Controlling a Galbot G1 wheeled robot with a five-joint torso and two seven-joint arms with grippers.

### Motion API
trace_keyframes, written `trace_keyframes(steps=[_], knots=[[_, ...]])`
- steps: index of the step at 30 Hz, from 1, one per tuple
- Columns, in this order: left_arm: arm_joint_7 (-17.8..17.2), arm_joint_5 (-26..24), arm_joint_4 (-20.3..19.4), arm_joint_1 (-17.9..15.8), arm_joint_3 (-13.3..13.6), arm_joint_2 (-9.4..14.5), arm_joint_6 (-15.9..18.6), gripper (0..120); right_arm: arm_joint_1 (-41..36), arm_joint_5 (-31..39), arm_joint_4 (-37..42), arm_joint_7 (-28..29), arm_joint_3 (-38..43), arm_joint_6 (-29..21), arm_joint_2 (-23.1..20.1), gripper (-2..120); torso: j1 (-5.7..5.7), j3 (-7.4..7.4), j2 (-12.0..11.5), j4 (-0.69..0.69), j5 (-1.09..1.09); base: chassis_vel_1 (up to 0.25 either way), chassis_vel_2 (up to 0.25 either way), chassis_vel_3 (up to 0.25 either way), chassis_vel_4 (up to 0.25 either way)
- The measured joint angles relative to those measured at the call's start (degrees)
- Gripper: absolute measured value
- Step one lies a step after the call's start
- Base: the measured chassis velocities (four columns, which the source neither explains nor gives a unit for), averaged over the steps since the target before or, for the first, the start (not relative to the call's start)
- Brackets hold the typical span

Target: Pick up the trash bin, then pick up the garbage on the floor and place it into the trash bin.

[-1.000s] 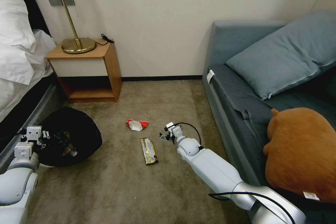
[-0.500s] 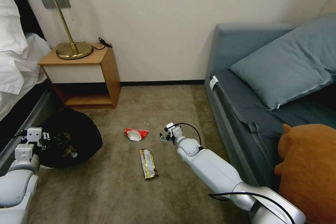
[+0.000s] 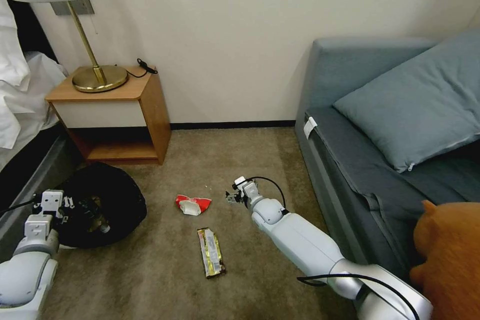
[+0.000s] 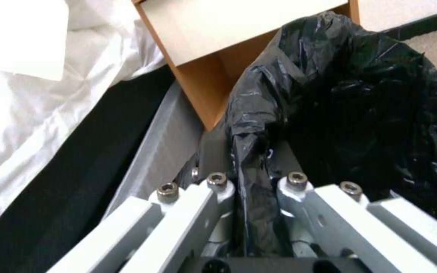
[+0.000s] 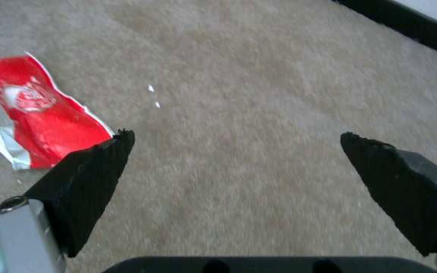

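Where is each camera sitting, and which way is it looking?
Head view: on the robot's head, looking forward and down at the carpet; both arms show, with the left gripper at the trash bin and the right gripper low beside the red-and-white wrapper.
Left wrist view: on the left wrist, looking along fingers shut on the bin's black liner.
Right wrist view: on the right wrist, looking down between open fingertips.
Shared: head and right wrist views both show the wrapper.
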Motion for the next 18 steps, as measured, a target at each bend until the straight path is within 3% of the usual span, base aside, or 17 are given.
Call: trace_keyframes(steps=[18], knots=[[-0.4, 0.7, -1.1, 3.0, -2.5, -1.2, -1.2, 4, 1.3, 3.0, 9.9, -5.5, -7.8, -5.9, -2.4, 100, 0.00, -0.01, 0.0, 0.00, 0.00, -0.007, 0.004, 0.006, -0.007]])
